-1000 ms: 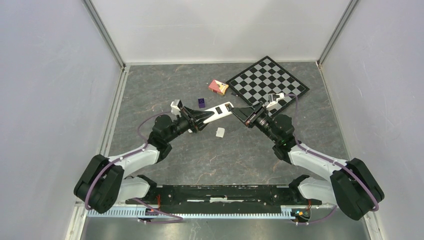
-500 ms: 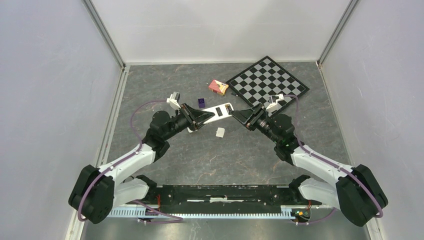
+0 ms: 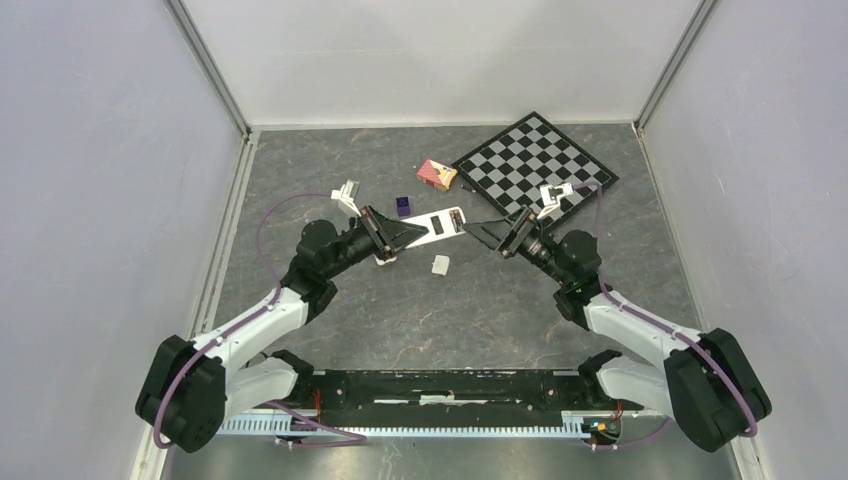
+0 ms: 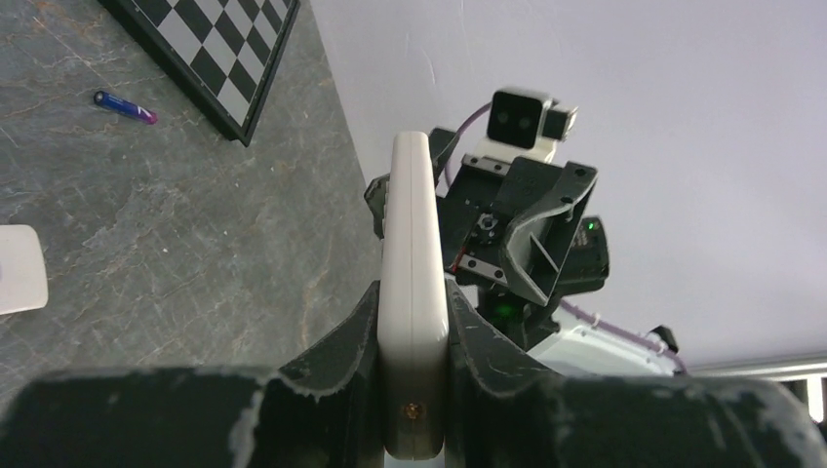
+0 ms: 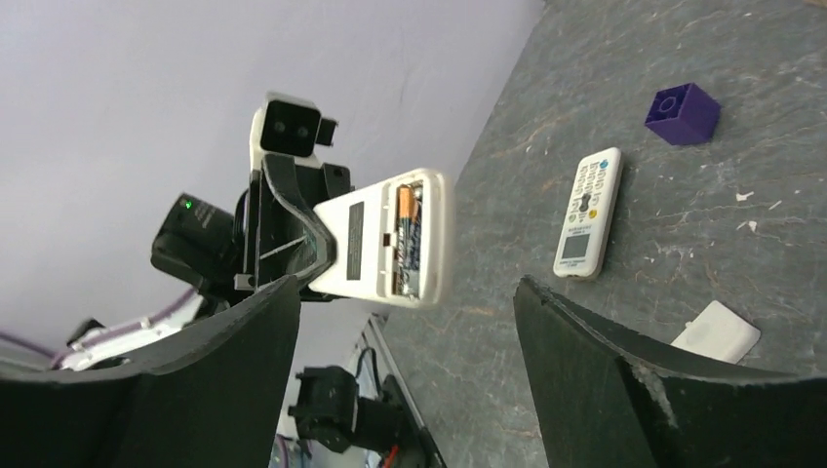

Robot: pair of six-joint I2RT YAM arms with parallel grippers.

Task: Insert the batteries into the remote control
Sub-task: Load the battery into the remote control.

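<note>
1. My left gripper (image 4: 413,297) is clamped on the slim rectangular pale cream-grey plastic remote control (image 5: 375,249), with one black finger on each broad face near one end. The remote hangs off the table, its free end jutting toward my right arm
2. My right gripper (image 5: 405,292) has its jaws spread wide and holds nothing. The remote's free end sits just ahead of them, with a gap on both sides
3. The battery bay in the remote's back is uncovered. Thin cylindrical batteries (image 5: 408,239) lie in it side by side, one with an orange-gold band; I cannot count them surely
4. A loose battery (image 4: 125,105), dark purple-blue, lies on the grey stone-patterned table (image 3: 420,320), near the edge of the black-and-white chessboard (image 3: 535,160) and well apart from both grippers
5. Below the held remote lie a white second remote (image 5: 588,226), buttons up, a small flat white plastic rectangle (image 5: 715,336) and a purple plastic cube (image 5: 683,112), none of them touching
6. A small red-and-white box (image 3: 436,174) sits just beside the chessboard's left corner
7. Bare grey surface runs from the grippers back to the arm bases. White walls close in on the left, right and far sides, and the chessboard's far corner lies close to the back wall
</note>
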